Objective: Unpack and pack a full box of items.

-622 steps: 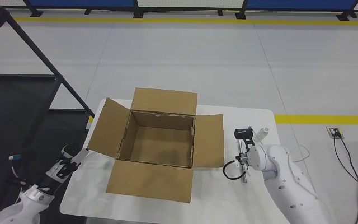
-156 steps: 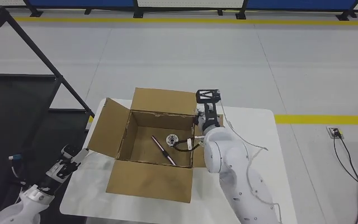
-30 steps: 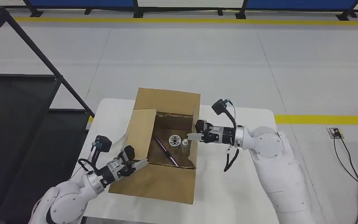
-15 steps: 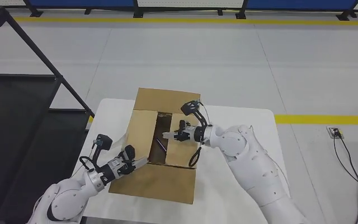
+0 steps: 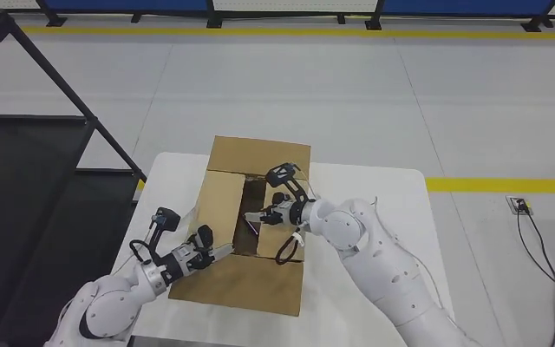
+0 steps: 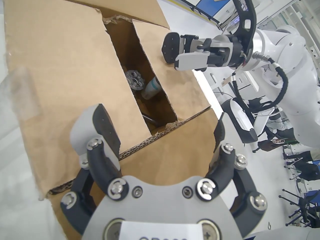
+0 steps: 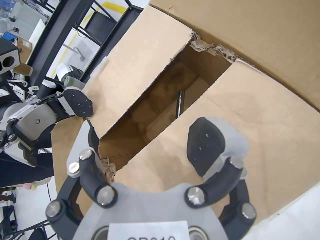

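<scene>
The cardboard box [image 5: 256, 156] stands mid-table with its two side flaps folded inward and a narrow gap between them. My right gripper [image 5: 257, 217] is open, its fingers lying on the right flap [image 7: 225, 101] beside the gap. My left gripper [image 5: 210, 252] is open at the box's front left corner, straddling the front flap edge [image 6: 175, 146]. Through the gap I see a clear round part [image 6: 135, 78], a small bottle [image 6: 151, 88] and a dark rod [image 7: 180, 103] on the box floor. The left flap [image 6: 62, 58] lies nearly flat.
The white table [image 5: 381, 243] has bare room to the right of the box. A black metal frame [image 5: 78, 113] rises beyond the table's left side. The box's back flap [image 5: 260, 149] lies folded outward.
My right gripper has slid further left, pressing the right flap down, and the gap over the box has narrowed. The left gripper has barely shifted at the front corner.
</scene>
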Robot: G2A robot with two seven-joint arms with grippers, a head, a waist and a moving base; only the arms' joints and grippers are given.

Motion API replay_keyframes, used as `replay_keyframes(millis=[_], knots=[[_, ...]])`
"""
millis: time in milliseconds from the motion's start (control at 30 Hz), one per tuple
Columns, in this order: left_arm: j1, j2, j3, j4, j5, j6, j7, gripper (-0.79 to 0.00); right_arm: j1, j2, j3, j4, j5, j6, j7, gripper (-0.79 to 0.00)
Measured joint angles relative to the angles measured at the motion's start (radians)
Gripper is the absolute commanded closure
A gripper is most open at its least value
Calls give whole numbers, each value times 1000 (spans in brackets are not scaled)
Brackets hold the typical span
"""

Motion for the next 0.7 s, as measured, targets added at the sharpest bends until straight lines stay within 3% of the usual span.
replay_keyframes(millis=[167, 400, 700], knots=[[25, 6, -41, -39, -17, -18, 10, -785, -11, 5, 14, -22, 0, -9, -10, -785], [94, 20, -165, -98, -82, -49, 12, -785, -30, 16, 39, -65, -6, -6, 5, -785], [185, 43, -389, -23, -129, -120, -27, -785, -30, 17, 38, -67, -9, 0, 13, -785]])
